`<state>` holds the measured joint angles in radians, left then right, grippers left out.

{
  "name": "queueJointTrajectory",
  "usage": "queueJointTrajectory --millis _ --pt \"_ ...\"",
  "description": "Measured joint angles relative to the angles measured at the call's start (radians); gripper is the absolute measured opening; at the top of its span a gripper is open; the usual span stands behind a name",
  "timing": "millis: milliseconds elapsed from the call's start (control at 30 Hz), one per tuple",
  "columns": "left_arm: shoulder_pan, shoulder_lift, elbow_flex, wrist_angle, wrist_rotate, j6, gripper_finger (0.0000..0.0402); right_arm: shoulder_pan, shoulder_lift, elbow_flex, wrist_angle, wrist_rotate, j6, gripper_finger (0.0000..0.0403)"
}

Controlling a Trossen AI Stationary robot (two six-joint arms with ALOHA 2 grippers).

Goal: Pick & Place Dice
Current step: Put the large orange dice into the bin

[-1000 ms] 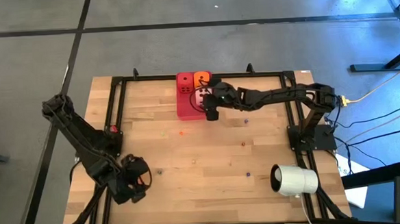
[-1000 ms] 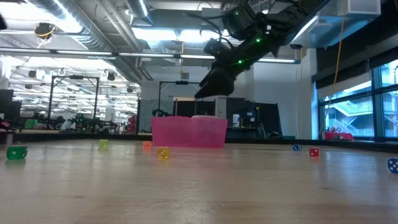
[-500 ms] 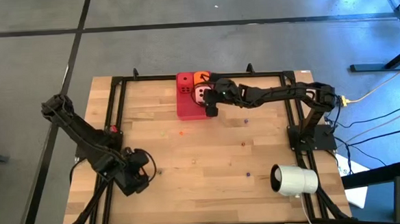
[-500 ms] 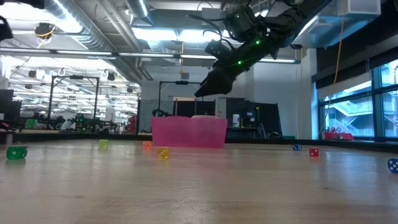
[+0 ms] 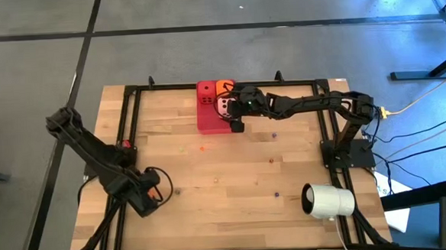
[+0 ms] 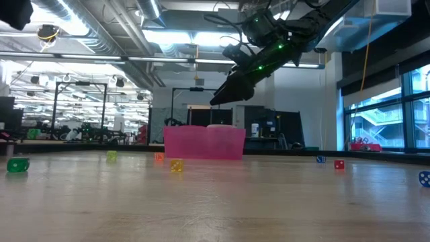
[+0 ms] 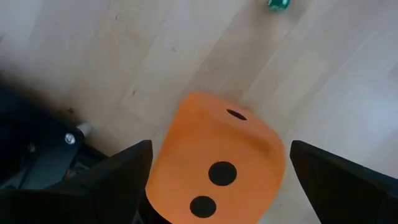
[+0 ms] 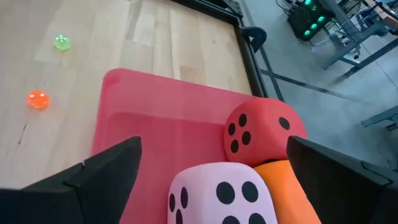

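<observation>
One orange die with dark pips [image 7: 217, 162] sits below my left gripper's [image 7: 221, 146] fingers. In the high view that gripper [image 5: 146, 196] is over the table's near left part and hides the die. The red die [image 8: 258, 134], the pale pink die [image 8: 221, 193] and the second orange die [image 8: 283, 186] lie together at the far end of the flat pink-red tray [image 8: 143, 124]. My right gripper [image 8: 212, 143] is open and hangs above the tray [image 6: 205, 142], over the pink die [image 5: 225, 104], touching nothing. My left gripper is open above the orange die. The fingers [image 7: 124, 177] point down from above. The die rests on the wooden table; its pip faces show between the fingers.
A white cylinder [image 5: 328, 201] lies at the table's near right. Several tiny coloured dice are scattered on the wood, among them green [image 6: 18, 164], yellow [image 6: 177, 165] and red [image 6: 339, 164]. A black frame [image 5: 130, 107] borders the table.
My left gripper has shifted slightly toward the far edge and come down, and shows larger at the top left of the low view. My right gripper has stayed above the tray with its fingers open.
</observation>
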<state>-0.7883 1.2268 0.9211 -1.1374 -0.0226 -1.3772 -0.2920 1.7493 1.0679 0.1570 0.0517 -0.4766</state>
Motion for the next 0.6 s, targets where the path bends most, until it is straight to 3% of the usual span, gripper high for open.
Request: queueJointTrajectory --millis 267,467,600 --pt "0.000 0.047 0.000 -0.011 0.116 -0.020 0.0400 0.000 0.000 0.000 -0.002 0.000 0.001 0.0400" --pt "-0.012 0.029 0.000 -0.017 0.267 0.139 0.0400 0.000 0.000 0.000 -0.002 0.000 0.019 0.0400" --pt "-0.062 0.023 0.000 -0.018 0.177 0.178 0.0400 0.000 0.000 0.000 -0.002 0.000 0.027 0.0400"
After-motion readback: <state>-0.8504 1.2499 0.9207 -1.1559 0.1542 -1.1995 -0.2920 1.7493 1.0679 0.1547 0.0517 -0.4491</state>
